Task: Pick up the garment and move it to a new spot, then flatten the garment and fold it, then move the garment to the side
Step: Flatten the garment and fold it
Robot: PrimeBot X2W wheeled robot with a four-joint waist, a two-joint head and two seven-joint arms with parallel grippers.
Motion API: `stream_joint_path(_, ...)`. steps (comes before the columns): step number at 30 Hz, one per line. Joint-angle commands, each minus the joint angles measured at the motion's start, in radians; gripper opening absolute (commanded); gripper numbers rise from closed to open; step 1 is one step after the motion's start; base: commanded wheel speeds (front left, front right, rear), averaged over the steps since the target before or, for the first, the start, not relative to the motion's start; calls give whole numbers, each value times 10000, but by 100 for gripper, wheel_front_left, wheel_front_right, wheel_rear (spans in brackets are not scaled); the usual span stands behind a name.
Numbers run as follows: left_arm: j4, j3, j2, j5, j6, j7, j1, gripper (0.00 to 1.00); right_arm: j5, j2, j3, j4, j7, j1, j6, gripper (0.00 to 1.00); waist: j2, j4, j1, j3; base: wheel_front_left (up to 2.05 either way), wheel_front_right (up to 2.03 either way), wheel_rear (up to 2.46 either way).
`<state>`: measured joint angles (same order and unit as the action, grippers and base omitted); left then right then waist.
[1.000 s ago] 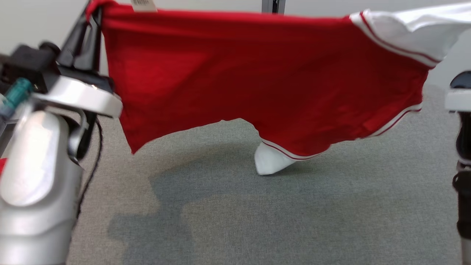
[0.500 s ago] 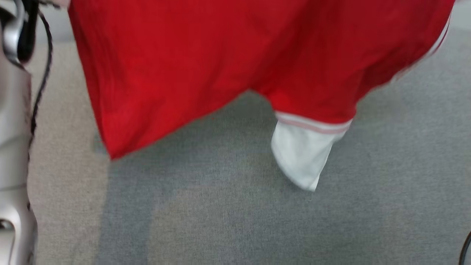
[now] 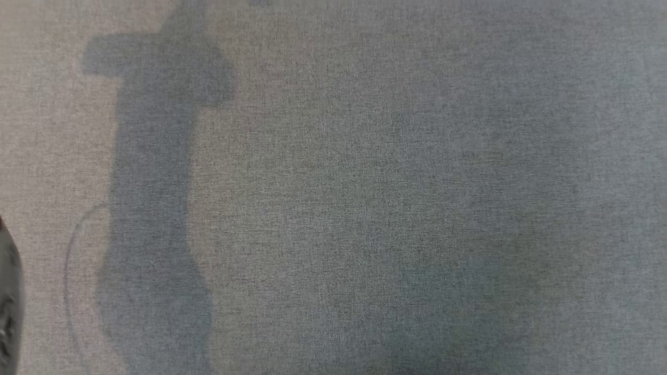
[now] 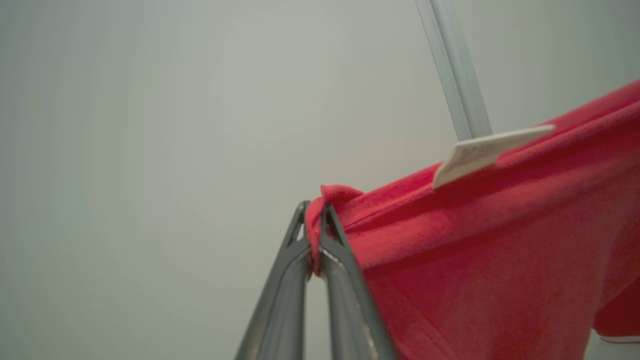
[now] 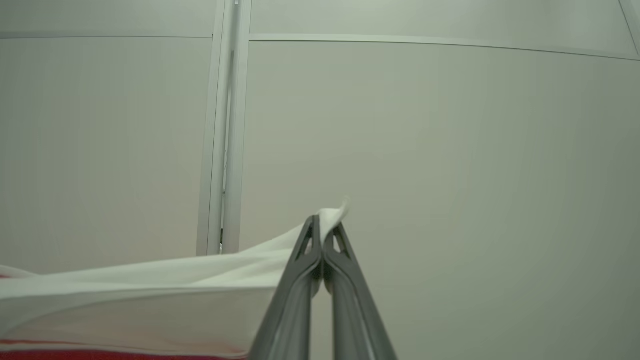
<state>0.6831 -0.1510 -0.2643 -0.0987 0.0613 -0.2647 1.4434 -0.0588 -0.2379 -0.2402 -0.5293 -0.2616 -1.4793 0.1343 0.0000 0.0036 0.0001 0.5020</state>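
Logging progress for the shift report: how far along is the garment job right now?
Done: the garment is lifted, the left hand shut on a red corner and the right hand shut on its white sleeve edge. In hand: apparently carrying it, stretched between both hands, to a new spot. Left: laying it on the grey surface, flattening, folding and moving it aside.

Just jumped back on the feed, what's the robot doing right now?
Both grippers hold a red garment up in the air. The left gripper is shut on its red edge near the white label; the right gripper is shut on its white part. The head view looks down at grey carpet; the garment is not yet laid flat.
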Motion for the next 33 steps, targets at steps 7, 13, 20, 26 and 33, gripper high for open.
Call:
stream_joint_path(7,103,576,427,-509,-83,10,-3164,0,-1530,155,216,602,-47,3700,-65,0,0,-69,-1,293,0,0,0)
stream_joint_path(13,-143,1019,1216,-597,-87,7,-5983,0,-2713,615,170,1458,-49,6840,-65,0,0,-170,-1,-15,0,0,0)
stream_joint_path(20,-294,1529,1702,-730,-47,6,-8101,0,-3275,777,266,1907,-51,9034,-63,0,0,-310,-1,-611,0,0,0)
stream_joint_path(26,-457,2001,1972,-869,-175,4,-9499,0,-3529,1070,162,1973,-51,10426,-63,0,0,-290,-1,-1399,0,0,0)
stream_joint_path(33,-608,2034,2041,-1223,-270,4,-10878,0,-3558,1419,154,1958,-52,11685,-65,0,0,-291,-1,-2496,0,0,0)
